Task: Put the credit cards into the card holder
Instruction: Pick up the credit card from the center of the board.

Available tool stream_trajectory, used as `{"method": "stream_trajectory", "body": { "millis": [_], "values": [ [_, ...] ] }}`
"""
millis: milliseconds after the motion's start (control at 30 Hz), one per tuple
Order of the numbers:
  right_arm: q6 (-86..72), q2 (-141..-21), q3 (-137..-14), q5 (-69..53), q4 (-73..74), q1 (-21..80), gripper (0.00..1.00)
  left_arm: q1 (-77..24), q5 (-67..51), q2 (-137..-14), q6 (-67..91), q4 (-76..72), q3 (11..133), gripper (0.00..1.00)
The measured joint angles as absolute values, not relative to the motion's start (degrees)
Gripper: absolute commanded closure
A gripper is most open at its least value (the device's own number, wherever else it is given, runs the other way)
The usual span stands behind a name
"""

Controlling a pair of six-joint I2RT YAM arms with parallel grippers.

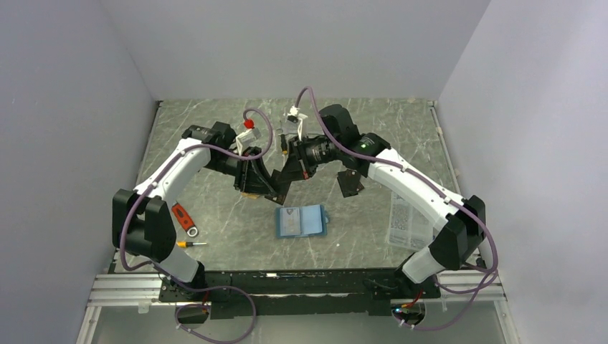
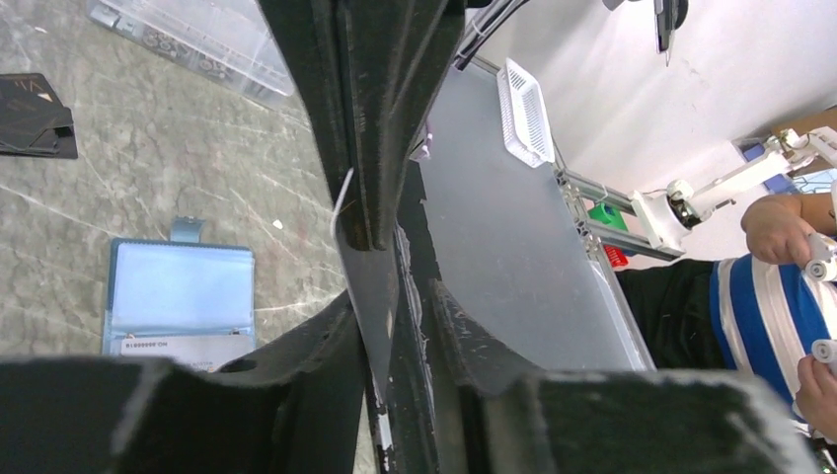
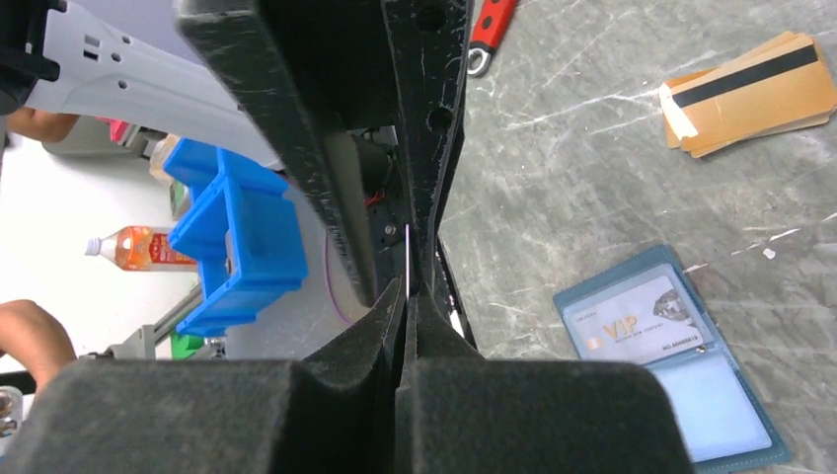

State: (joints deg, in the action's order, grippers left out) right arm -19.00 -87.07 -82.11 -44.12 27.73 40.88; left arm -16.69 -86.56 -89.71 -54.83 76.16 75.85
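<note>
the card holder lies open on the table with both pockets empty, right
No: the card holder lies open on the table, but one pocket holds a pale VIP card; only the other is empty. The right wrist view shows it.

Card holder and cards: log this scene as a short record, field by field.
card holder: open flat on the table, pockets up
in holder: one pale VIP card in one pocket; the other pocket looks empty
held card: edge-on in the air, clamped in the right pincer
left pincer: fingers on either side of the same card; grip unclear
loose cards: orange-gold stack and dark cards, lying on the table
</note>
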Motion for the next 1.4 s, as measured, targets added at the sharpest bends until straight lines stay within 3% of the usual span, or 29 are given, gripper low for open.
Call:
{"method": "stream_trajectory", "body": {
  "millis": [67, 100, 167, 233, 333, 500, 667, 1133, 1400],
  "values": [
    [-18.9, -87.4, -82.4, -44.3, 27.9, 41.1, 0.99, -16.6, -86.6, -89.4, -52.8, 73.8, 74.7, 0.92],
    [-18.9, -87.4, -82.4, -44.6, 28.0, 41.2, 0.90, -16.6, -86.5, -89.4, -51.9, 72.8, 74.1, 1.00],
    [-19.0, -87.4, -82.4, -45.1, 27.9, 41.3, 0.75, -16.6, -86.6, -89.1, -50.1, 70.8, 73.4, 1.00],
    [-19.9, -87.4, -82.4, -45.0, 27.1, 41.3, 0.66, -16.6, -86.6, -88.8, -48.6, 69.3, 73.3, 1.00],
    [-21.8, -86.9, -80.4, -44.4, 22.9, 41.0, 0.58, -16.6, -86.9, -88.3, -46.9, 67.9, 73.3, 1.00],
    [-28.9, -81.2, -68.4, -43.0, 12.4, 39.6, 0.58, -16.5, -86.3, -88.7, -46.6, 68.9, 74.3, 1.00],
    [-35.3, -74.7, -58.9, -41.5, 4.2, 37.9, 0.62, -15.2, -86.7, -93.7, -55.9, 80.2, 81.4, 1.00],
    [-45.6, -78.0, -57.7, -41.0, -11.5, 38.0, 0.73, -14.2, -87.3, -93.7, -60.1, 84.7, 79.4, 0.98],
    [-47.9, -80.3, -57.7, -41.2, -15.5, 39.6, 0.71, -12.2, -87.1, -93.6, -63.4, 87.7, 79.4, 0.95]
  ]
}}
